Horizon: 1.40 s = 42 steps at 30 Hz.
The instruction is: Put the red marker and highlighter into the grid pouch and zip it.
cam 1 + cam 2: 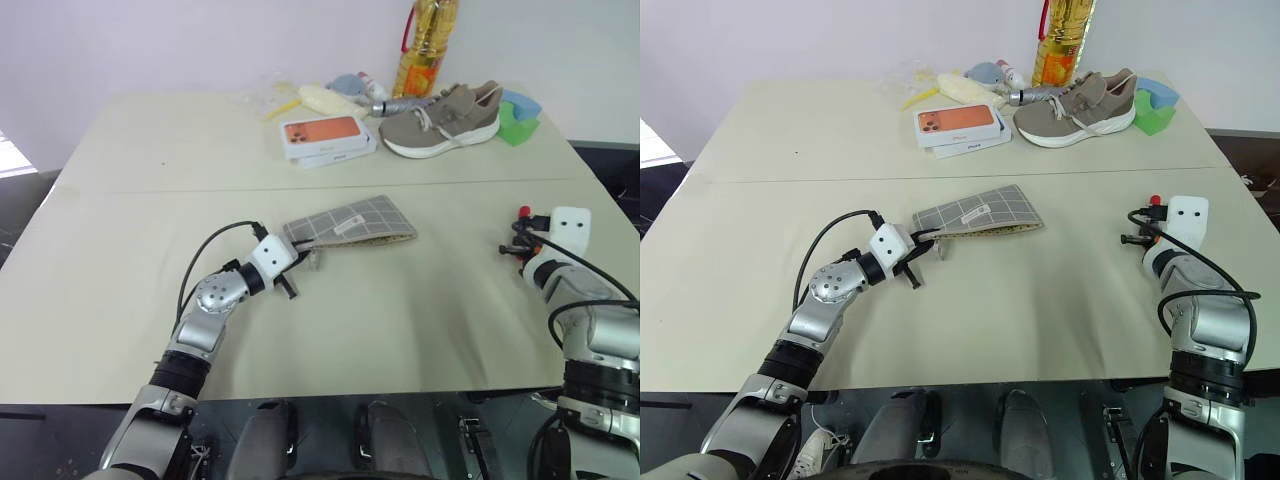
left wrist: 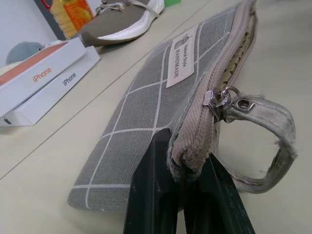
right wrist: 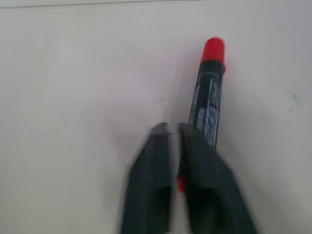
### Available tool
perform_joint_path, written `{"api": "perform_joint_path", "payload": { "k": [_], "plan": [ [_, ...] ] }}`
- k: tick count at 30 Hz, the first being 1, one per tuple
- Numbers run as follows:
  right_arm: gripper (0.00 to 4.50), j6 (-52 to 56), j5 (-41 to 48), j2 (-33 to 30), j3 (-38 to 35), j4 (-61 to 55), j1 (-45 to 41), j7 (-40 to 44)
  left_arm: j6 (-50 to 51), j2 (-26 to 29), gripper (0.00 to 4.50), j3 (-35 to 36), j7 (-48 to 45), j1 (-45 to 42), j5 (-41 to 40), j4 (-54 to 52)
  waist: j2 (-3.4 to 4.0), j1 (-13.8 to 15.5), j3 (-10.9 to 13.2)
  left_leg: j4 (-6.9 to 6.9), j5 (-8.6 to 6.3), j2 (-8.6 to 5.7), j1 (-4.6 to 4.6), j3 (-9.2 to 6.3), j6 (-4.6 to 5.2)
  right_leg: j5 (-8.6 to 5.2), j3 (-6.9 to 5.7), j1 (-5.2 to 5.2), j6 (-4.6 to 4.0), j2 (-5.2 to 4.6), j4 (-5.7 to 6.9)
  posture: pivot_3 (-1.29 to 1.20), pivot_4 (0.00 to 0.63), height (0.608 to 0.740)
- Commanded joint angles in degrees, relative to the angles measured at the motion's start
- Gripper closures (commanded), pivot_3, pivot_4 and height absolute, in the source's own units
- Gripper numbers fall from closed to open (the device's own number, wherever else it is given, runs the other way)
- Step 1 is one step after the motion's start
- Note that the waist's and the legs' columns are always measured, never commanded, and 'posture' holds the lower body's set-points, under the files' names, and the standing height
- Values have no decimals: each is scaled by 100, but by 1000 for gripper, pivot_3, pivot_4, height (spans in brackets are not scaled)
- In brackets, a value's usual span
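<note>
A: So where's everything sitting on the worktop [image 1: 120, 300]?

B: The grid pouch [image 1: 352, 225] sits tilted around the middle of the frame, zip open along its near edge, label facing up. The left end effector [image 2: 187, 170] is clenched on the pouch's left corner, right at the end of the zip, with the pull loop [image 2: 265, 131] just beside its fingers.

A: And the red marker?

B: The red marker [image 3: 208, 95] is over at the right edge of the frame, lying on the worktop. The right end effector [image 3: 174, 129] is there too, fingers nearly together, and the marker runs alongside one finger, its near end tucked under the fingers. It's not actually gripped.

A: What's at the back?

B: Upper middle of the frame: two stacked phone boxes [image 1: 325, 136], a tan shoe [image 1: 440, 120], a bottle of yellow oil [image 1: 425, 45], and some blue and green sponges [image 1: 520, 115]. All well apart from the pouch.
</note>
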Motion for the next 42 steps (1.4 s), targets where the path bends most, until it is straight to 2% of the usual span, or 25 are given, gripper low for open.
{"api": "perform_joint_path", "payload": {
  "k": [1,3,9,12,15,17,22,27,33,38,42],
  "plan": [
    [2113,-105,-148,-150,-55,-194,-20,-113,-49,-11,4500,64,5,-111,-60,-85,0,0,0,0,0,0,0,0,0,0,0,0,0,0,0,0,150,740],
    [1092,-78,-167,-156,-65,-145,-38,-134,-51,-17,4500,61,2,-120,-61,-81,0,0,0,0,0,0,0,-1,0,0,0,-1,0,1,1,0,150,740],
    [1092,306,106,-33,-239,166,-235,-141,-59,-37,4500,58,4,-165,-62,-56,0,2,0,0,0,0,0,0,0,0,0,0,0,0,0,0,150,740],
    [1961,238,111,-71,-232,324,-316,-138,-53,-29,4500,66,11,-148,-58,-78,0,0,0,0,0,0,0,0,0,0,0,0,0,0,0,0,150,740],
    [3573,206,104,-102,-212,360,-349,-124,-47,-17,4500,76,15,-131,-56,-92,0,1,0,0,0,0,0,0,0,0,0,0,0,0,0,0,150,740],
    [4121,184,94,-123,-198,351,-359,-123,-39,-16,4500,81,24,-124,-55,-100,0,1,0,0,0,0,0,0,0,0,0,0,0,0,0,0,150,740],
    [4120,-79,-110,-485,221,-278,-155,257,1,8,4500,171,66,-108,-107,-88,3,2,2,0,0,0,-1,0,0,0,0,-1,0,0,0,0,150,740],
    [4120,-1150,-239,-1317,1012,-1504,602,1684,6,93,4500,325,54,-232,-179,58,3,-1,2,-2,-1,0,-2,-1,1,-1,1,-4,1,3,-1,0,150,740],
    [4120,-1460,379,-1648,1060,-2662,1294,2892,-53,149,4500,387,-2,-340,-213,218,-2,4,4,-1,0,2,-2,-3,0,-1,0,-2,2,4,-3,0,150,740],
    [4120,-1330,446,-1686,1374,-3011,1329,3149,-91,124,4500,357,-7,-388,-199,266,-6,7,6,1,0,2,-1,-7,0,-1,-2,1,2,2,-4,0,150,740],
    [4120,-1384,179,-1737,1673,-2821,1212,3149,-103,91,4500,322,-14,-374,-193,225,-6,10,6,2,0,1,-1,-6,0,-1,-2,1,2,1,-4,0,150,740]
  ]
}}
